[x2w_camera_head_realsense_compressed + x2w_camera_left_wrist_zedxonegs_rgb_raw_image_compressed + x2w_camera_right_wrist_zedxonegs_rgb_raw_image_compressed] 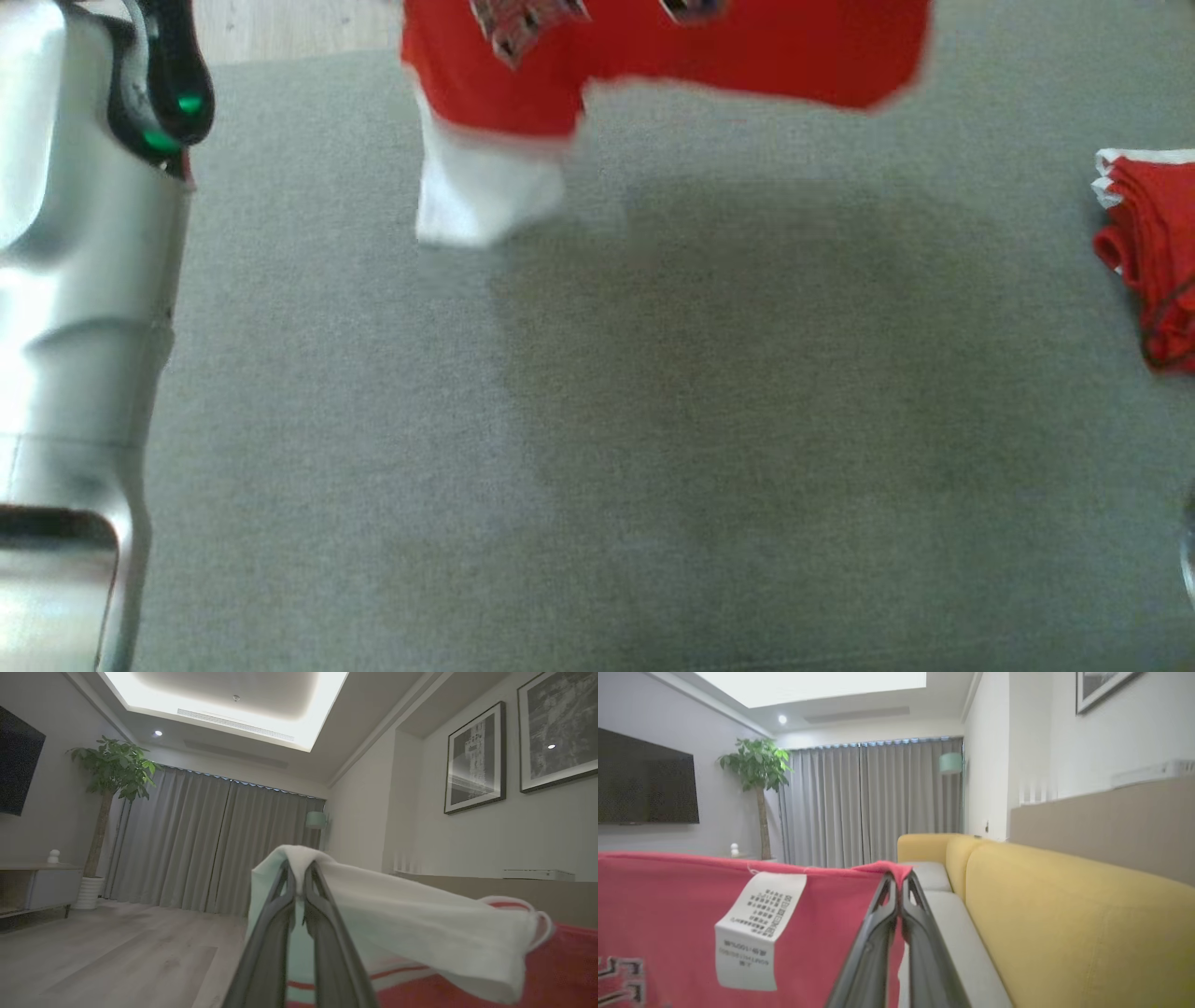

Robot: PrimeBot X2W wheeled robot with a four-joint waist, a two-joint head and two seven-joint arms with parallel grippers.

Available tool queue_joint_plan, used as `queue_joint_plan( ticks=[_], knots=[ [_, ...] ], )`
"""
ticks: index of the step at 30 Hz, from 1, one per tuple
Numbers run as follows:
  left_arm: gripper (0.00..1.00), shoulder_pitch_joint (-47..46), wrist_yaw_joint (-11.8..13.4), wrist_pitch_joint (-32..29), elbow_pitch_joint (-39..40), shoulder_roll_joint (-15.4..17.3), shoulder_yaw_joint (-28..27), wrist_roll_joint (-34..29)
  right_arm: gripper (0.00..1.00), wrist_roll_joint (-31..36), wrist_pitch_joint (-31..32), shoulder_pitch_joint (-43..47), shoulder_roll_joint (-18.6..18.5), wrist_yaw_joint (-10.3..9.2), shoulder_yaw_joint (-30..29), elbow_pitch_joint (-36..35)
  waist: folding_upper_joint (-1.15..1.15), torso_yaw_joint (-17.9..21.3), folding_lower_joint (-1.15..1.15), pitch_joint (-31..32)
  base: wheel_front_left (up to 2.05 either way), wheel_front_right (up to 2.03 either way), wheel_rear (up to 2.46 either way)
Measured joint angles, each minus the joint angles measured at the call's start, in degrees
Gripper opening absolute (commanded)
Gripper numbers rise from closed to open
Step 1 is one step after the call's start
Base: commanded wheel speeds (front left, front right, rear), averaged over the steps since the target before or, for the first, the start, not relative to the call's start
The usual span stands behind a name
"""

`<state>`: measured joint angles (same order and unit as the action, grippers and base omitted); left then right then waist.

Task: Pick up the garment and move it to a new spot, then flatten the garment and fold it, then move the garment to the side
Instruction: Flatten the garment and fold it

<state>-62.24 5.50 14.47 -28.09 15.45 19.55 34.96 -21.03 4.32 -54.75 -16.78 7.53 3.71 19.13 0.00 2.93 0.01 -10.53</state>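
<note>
The garment is a red shirt with a printed front, and its white sleeve hangs blurred above the grey surface. In the left wrist view my left gripper is shut on the white sleeve, which drapes away to the right over red cloth. My right gripper is shut on the red edge of the garment, next to a white care label. My pale left forearm rises along the left edge of the head view.
A second red garment, folded, lies at the right edge of the grey surface. A yellow sofa runs along the wall on the right. Wooden floor, a potted plant and grey curtains lie beyond.
</note>
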Motion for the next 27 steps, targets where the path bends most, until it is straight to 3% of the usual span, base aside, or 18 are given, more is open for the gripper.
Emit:
queue_joint_plan(
  ticks=[5,10,16,22,27],
  knots=[
    [0.00,-1.13,-0.43,0.29,-13.77,-2.63,-0.94,-0.20,0.00,-2.83,-1.65,-2.77,0.89,0.00,6.58,13.78,0.00,-0.04,-0.01,-0.66,0.00,0.00,0.00],
    [0.00,3.11,-2.01,-0.87,-29.87,-7.45,-0.85,1.99,0.00,-7.09,-2.45,-1.49,3.74,0.00,14.08,27.87,0.00,-0.63,-0.01,-1.78,0.00,0.00,0.00],
    [0.00,9.89,-3.74,-2.47,-42.13,-11.74,-1.48,5.82,0.00,-14.24,-4.31,6.24,5.98,0.00,21.56,36.37,0.00,-1.16,0.00,-3.48,0.00,0.00,0.00],
    [0.00,11.93,-5.08,-0.21,-40.12,-12.74,-3.56,6.93,0.00,-22.84,-11.54,14.47,4.74,0.00,25.62,33.59,0.00,-2.16,0.00,-4.70,0.00,0.00,0.00],
    [0.00,21.78,-3.09,-0.19,-23.61,-10.15,-8.08,2.82,0.00,-25.87,-15.48,19.33,0.19,0.00,28.11,25.24,0.00,-1.98,-0.01,-3.42,0.00,0.00,0.00]
  ],
)
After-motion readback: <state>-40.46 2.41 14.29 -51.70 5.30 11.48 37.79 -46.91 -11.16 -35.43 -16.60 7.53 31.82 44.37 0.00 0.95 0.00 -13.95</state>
